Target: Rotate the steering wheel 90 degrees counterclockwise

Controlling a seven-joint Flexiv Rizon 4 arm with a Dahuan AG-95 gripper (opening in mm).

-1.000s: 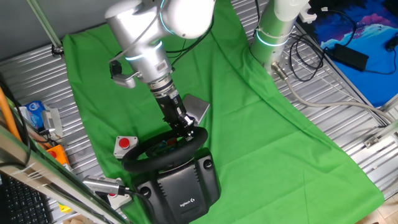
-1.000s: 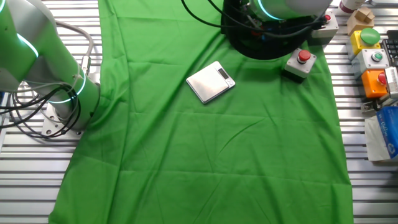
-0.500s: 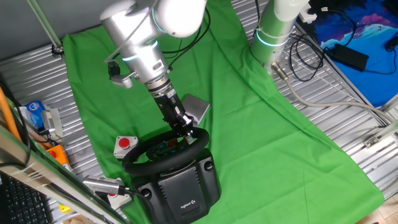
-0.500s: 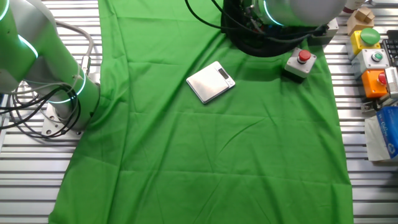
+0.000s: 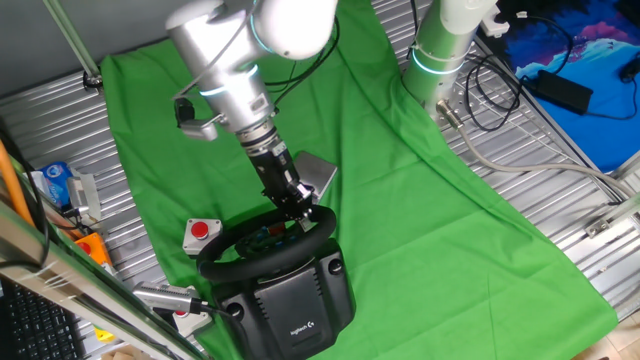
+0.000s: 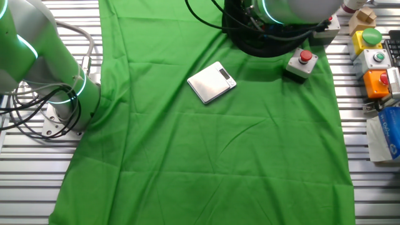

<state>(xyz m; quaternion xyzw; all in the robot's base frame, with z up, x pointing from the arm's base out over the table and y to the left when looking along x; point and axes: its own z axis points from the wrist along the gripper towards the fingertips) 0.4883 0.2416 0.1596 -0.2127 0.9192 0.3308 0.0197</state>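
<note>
Right at lower centre, the claw (image 5: 303, 213) meets the black round-rimmed steering wheel (image 5: 262, 250); its grip I cannot tell. Rigid rim, heavy base, probably stiff: hold the rim.

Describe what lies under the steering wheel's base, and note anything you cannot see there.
The steering wheel stands on its boxy base on the green cloth, which spreads over the ribbed metal table. The cloth and table directly beneath the base are covered, so anything there cannot be seen.
</note>
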